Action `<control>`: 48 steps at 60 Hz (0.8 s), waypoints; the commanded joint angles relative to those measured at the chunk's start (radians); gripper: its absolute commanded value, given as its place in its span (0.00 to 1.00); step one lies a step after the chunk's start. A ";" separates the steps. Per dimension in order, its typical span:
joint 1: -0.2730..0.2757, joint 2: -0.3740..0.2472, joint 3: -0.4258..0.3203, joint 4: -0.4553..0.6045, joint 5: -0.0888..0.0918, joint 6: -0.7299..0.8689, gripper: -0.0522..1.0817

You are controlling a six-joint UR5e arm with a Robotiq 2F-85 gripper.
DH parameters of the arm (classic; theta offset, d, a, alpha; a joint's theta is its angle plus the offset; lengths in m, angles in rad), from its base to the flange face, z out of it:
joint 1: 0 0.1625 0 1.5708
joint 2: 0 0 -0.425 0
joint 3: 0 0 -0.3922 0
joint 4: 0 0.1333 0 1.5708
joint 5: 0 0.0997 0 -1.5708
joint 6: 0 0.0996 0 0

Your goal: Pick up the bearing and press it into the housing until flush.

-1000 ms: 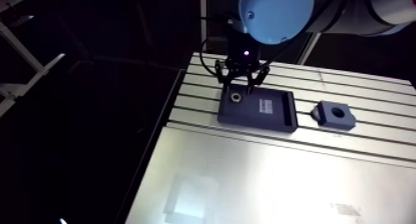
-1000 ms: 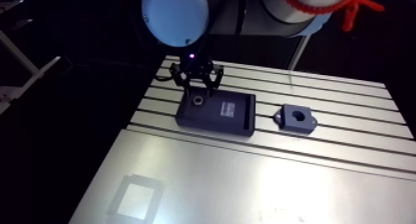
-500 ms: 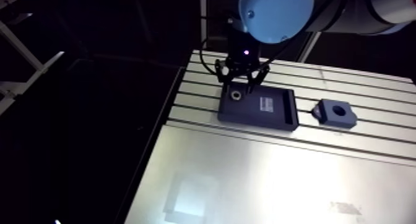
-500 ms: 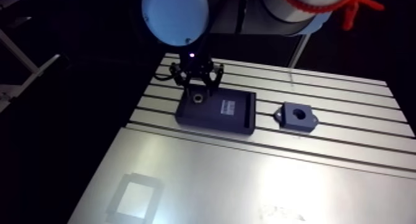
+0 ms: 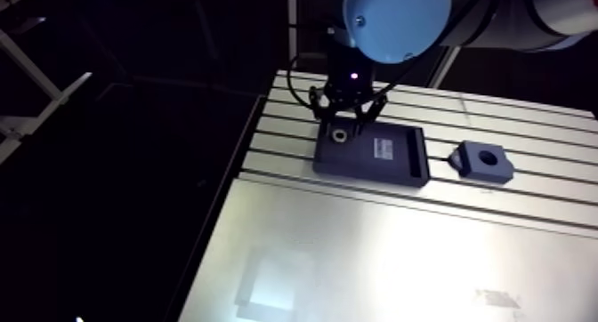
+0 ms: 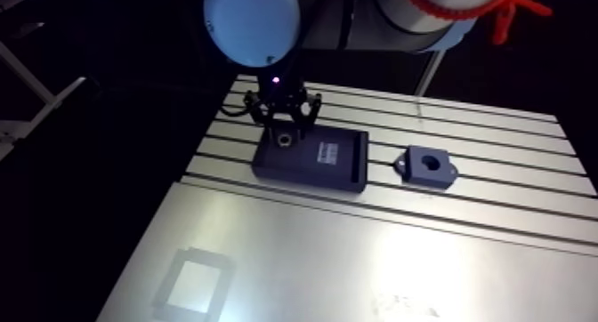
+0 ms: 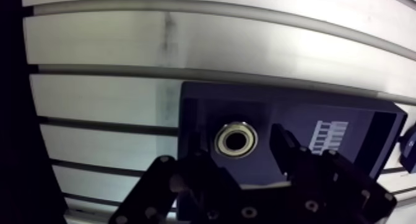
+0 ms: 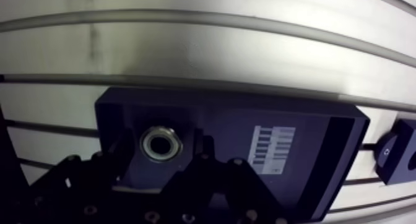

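The bearing, a small metal ring, lies flat in the left end of a dark rectangular tray on the slotted table. My gripper hangs straight over it, open. One finger stands on each side of the ring with a gap to it. The housing, a dark block with a round bore on top, sits on the table to the right of the tray, apart from it. In the wrist view only its edge shows beyond the tray's far end.
A white barcode label is stuck on the tray floor beside the bearing. A smooth metal sheet covers the near half of the table. The table's left edge drops off close to the tray.
The gripper has stayed over the bearing and looks slightly nearer to it. The tray and housing have only shifted a little in the picture with the camera.
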 commanded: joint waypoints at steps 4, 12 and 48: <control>0.000 0.003 0.000 0.000 0.000 0.000 0.40; 0.000 0.005 0.000 0.000 0.000 -0.001 0.41; 0.000 0.005 0.005 0.000 0.001 -0.002 0.46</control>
